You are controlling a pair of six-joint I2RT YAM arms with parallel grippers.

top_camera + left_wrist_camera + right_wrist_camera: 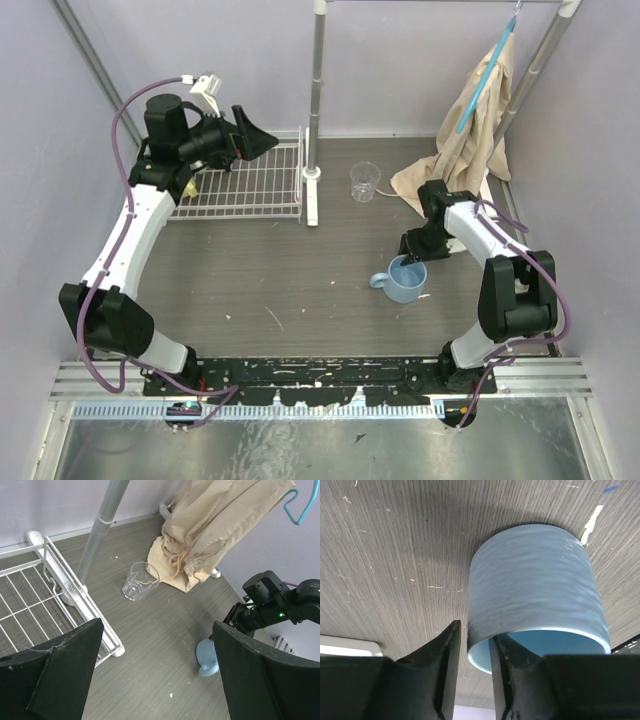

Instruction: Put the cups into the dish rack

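At right, the right claw [474, 639] straddles the wall of the blue mug [535, 580]; I cannot tell if it pinches. The rack [245, 213] lies far left.

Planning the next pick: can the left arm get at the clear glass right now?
Probably yes. The left gripper is open over the dish rack, and the clear glass stands free on the table; only the upright pole beside it narrows the approach.

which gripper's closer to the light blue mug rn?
Right. The right gripper sits at the light blue mug, fingers straddling its rim. The left gripper is far off, open above the dish rack.
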